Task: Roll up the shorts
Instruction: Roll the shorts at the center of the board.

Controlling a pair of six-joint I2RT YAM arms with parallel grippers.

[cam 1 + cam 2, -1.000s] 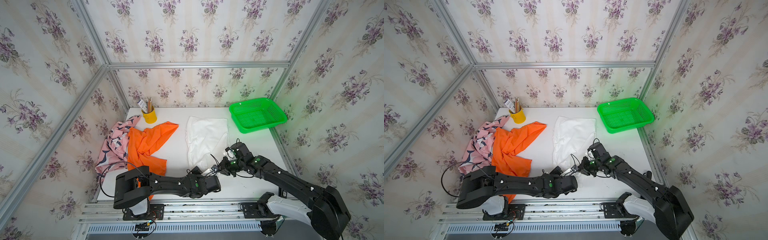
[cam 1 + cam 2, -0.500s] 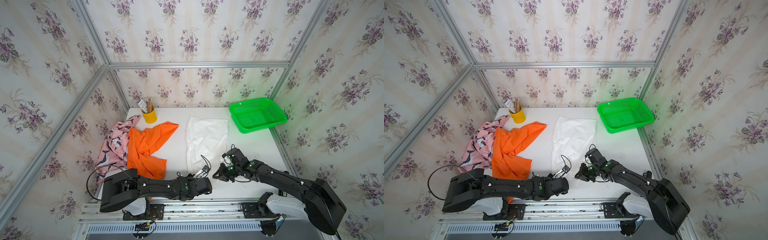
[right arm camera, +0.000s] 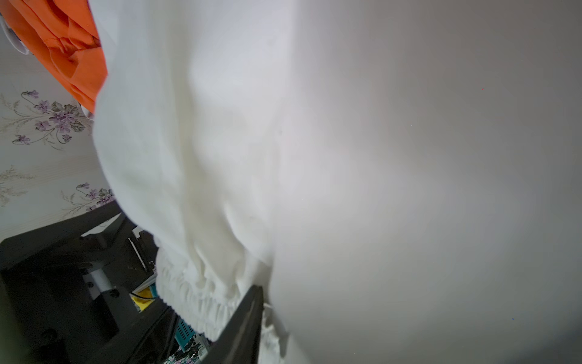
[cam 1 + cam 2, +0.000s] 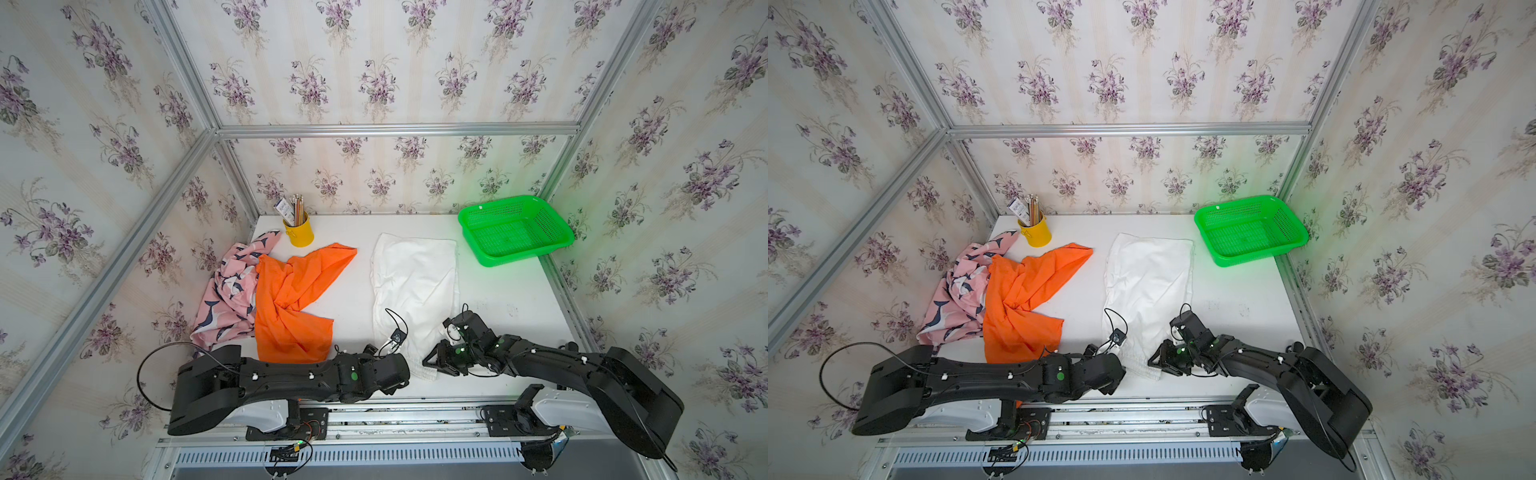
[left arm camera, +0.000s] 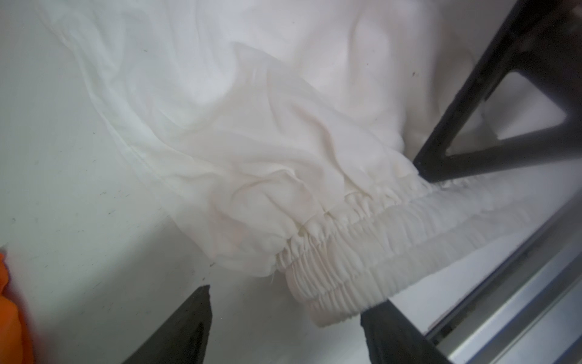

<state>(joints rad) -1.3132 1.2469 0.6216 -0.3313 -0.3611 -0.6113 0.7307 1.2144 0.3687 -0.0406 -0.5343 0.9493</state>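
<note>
White shorts (image 5: 252,126) waistband end lies between wide left jaws; right jaws unclear.

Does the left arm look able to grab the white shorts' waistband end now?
Likely yes: the left gripper is open, and the waistband end of the white shorts lies uncovered between its fingers; the right gripper sits farther along the band.

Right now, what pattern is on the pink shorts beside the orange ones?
Navy-and-white whales on the pink shorts, clearest in a top view.
</note>
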